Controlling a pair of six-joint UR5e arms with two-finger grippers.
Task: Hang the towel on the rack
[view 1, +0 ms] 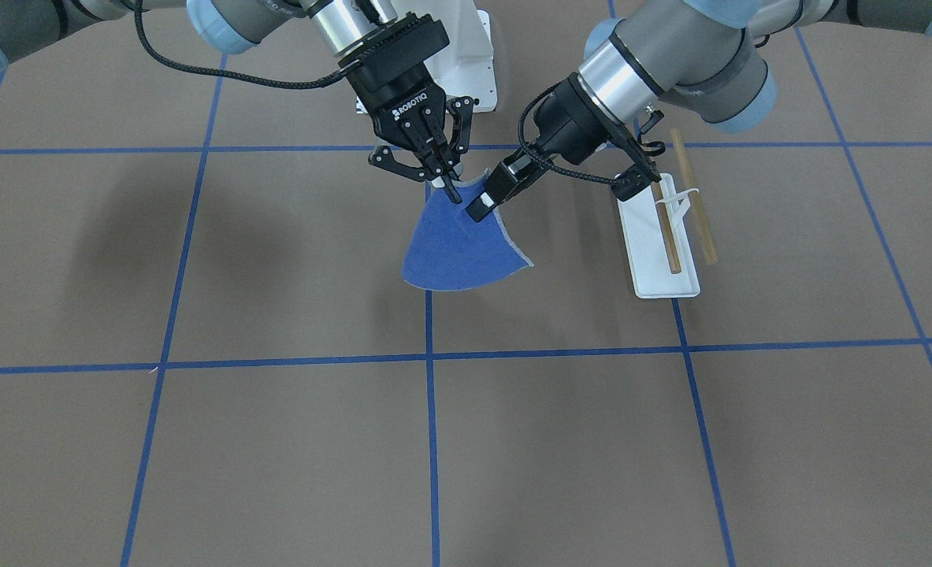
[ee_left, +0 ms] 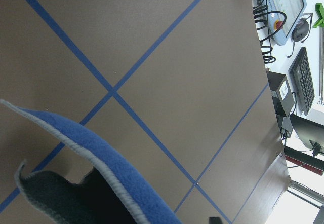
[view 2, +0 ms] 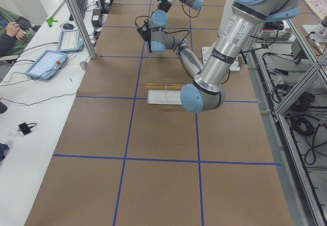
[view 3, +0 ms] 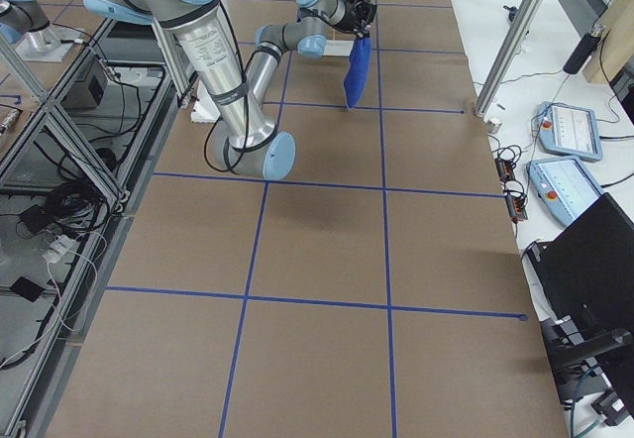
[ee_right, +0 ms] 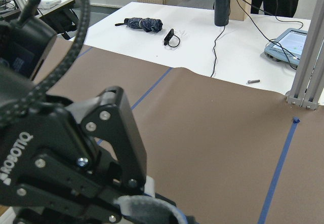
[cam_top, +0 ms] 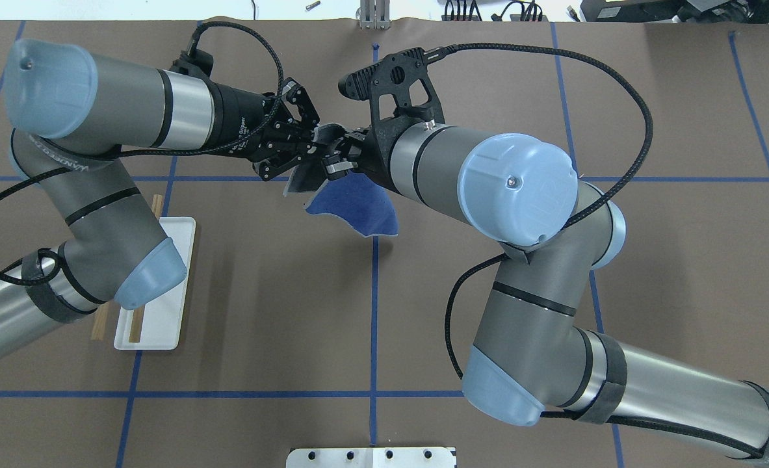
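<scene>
Brown taped table (view 1: 276, 441), ROBOTIQ-marked right end effector (view 1: 447, 187) and left end effector (view 1: 481, 206) both pinching towel (view 1: 458, 252)

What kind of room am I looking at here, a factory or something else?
Probably a robotics research lab: the left arm and right arm work over a table gridded in blue tape, and a side bench holds control tablets and a keyboard.
</scene>
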